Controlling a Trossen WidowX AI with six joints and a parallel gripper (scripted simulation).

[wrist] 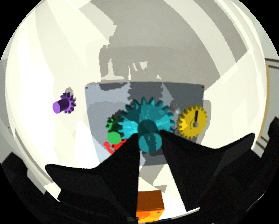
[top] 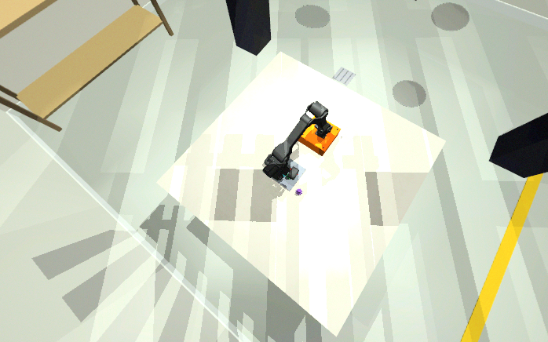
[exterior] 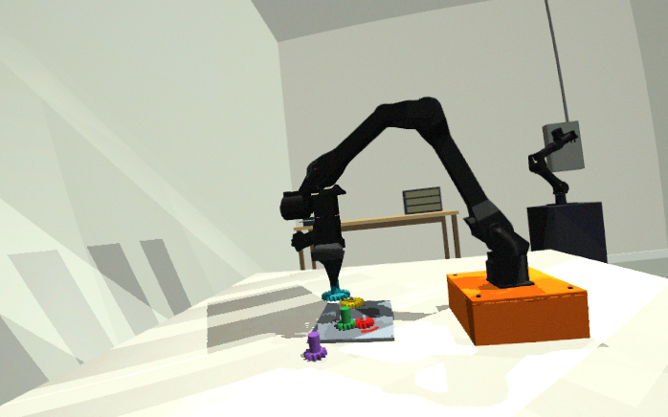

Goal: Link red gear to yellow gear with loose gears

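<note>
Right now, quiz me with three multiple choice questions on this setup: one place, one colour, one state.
1. Where is the purple gear?
A) On the grey board
B) On the table, off the board
C) On the orange base

2. What colour is the gear with the black stripe?
A) Yellow
B) Green
C) Purple

3. What is the hand doing?
A) Standing open
B) Shut on the red gear
C) Shut on the teal gear

1 B: it stands beyond the board's edge.
2 A: the stripe crosses the yellow gear.
3 C: the fingers clasp the stem of the teal gear.
</note>
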